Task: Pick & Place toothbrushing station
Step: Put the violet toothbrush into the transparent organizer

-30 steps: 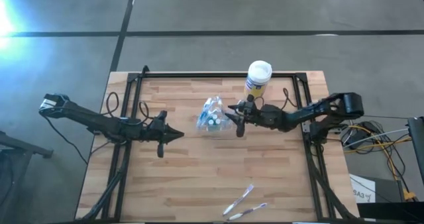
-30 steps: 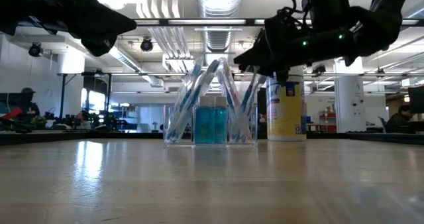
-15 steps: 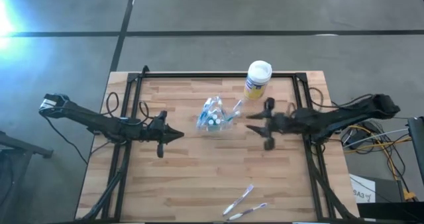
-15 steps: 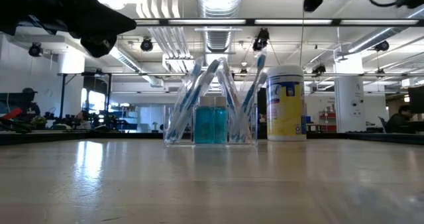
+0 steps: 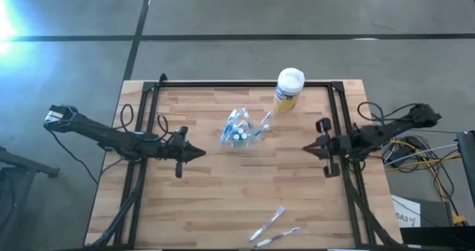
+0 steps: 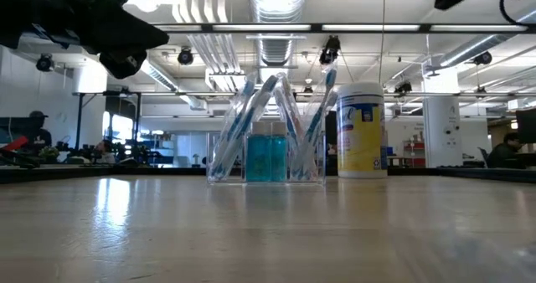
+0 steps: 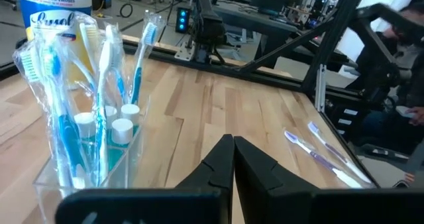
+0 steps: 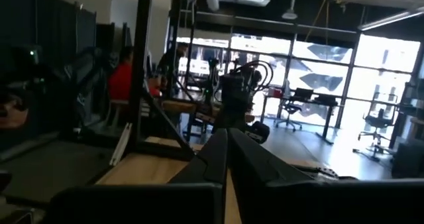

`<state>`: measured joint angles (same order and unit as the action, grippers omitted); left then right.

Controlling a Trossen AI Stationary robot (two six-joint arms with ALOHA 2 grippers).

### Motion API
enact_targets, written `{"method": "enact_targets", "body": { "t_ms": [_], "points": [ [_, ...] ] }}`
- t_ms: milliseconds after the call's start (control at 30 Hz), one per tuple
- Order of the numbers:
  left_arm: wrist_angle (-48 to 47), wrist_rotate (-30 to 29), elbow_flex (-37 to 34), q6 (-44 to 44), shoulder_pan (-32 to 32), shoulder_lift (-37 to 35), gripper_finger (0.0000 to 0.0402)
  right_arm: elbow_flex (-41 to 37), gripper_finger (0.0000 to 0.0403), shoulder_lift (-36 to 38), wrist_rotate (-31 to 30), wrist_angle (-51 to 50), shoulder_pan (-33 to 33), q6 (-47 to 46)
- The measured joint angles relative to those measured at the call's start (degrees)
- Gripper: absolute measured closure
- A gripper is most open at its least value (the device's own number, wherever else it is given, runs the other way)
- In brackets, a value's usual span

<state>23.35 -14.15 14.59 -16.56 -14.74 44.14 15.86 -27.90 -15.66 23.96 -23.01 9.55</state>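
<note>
Clear toothbrush holder (image 5: 239,129) upright mid-worktop (image 5: 223,199), brushes fanning upward (long axis unclear), left fingers (image 5: 199,153) and right fingers (image 5: 308,148) closed, empty.

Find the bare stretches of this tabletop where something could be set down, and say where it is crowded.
Free: the wood between the toothbrushing station and the loose toothbrushes at the near edge, and the near-left corner below the left pincer. Crowded: the far middle, where the station and the yellow canister stand close together.

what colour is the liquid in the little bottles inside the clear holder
Teal-blue. The small white-capped bottles in the clear plastic toothbrush holder show it best in the low view.
</note>
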Motion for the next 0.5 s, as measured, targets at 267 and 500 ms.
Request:
{"method": "enact_targets", "body": {
  "t_ms": [267, 500],
  "points": [
    [2.65, 2.75, -0.37, -4.04, -0.09, 0.35, 0.0389, -9.69, 0.0394, 5.63, -2.53, 6.70, 0.00, -1.45],
    [9.58, 7.38, -0.33, -2.14, -0.15, 4.68, 0.0397, -12.68, 0.0394, 9.80, -4.01, 6.50, 0.03, -1.48]
  ]
}}
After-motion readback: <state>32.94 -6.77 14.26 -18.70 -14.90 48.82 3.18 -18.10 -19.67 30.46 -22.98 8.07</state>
